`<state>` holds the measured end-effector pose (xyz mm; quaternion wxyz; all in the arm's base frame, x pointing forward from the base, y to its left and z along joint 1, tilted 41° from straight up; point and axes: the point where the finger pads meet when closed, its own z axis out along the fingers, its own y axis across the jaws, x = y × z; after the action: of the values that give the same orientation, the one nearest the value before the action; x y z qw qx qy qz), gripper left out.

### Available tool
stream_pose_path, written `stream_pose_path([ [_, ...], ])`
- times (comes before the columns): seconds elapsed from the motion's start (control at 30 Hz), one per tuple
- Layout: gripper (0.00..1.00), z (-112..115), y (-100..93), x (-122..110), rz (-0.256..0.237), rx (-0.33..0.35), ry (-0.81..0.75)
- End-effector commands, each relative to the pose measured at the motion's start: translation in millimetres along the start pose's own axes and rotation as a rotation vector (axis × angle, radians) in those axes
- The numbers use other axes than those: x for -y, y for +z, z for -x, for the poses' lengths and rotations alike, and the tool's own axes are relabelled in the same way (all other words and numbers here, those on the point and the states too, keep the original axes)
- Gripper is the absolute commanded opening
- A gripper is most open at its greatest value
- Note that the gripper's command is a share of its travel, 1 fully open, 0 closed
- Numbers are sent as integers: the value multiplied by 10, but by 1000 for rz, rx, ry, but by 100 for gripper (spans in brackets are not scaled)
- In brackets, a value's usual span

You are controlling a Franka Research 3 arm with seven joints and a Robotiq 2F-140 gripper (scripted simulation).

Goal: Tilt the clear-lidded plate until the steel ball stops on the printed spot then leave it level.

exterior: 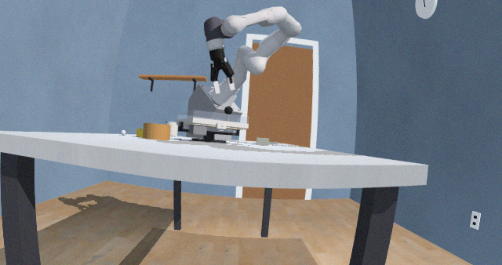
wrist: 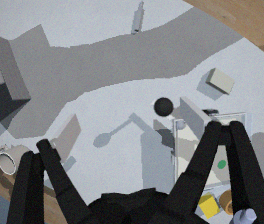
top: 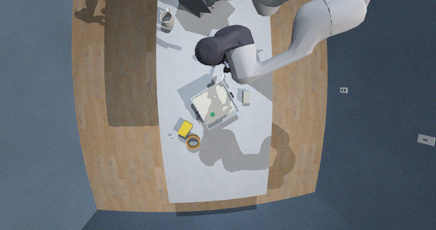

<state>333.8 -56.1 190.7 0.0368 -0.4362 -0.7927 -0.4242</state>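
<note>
Orange tape ring (exterior: 156, 131) sits nearest in the exterior view, lower left of centre; behind it the clear-lidded plate (exterior: 213, 121) looks level. Gripper (exterior: 223, 86) hangs above, fingers fully spread, empty. Only the top and wrist views show the green printed spot (top: 212, 114); steel ball not discernible.

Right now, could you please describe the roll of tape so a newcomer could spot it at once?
Start at the square clear-lidded plate mid-table. Just off its corner nearest the green spot lies the roll of tape, beside a yellow block. It is the only orange-brown open ring there.
</note>
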Motion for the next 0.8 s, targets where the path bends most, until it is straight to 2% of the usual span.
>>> stream_pose_path([
  [0.0,100,71,5,-33,-6,35,157],
  [0.03,100,71,5,-33,-6,35,157],
  [0.07,100,103,89,-169,-3,78,264],
  [0.3,100,103,89,-169,-3,78,264],
  [0.33,100,128,169,-291,7,122,373],
  [0.57,100,128,169,-291,7,122,373],
  [0.6,100,149,240,-397,21,164,478],
  [0.77,100,149,240,-397,21,164,478],
])
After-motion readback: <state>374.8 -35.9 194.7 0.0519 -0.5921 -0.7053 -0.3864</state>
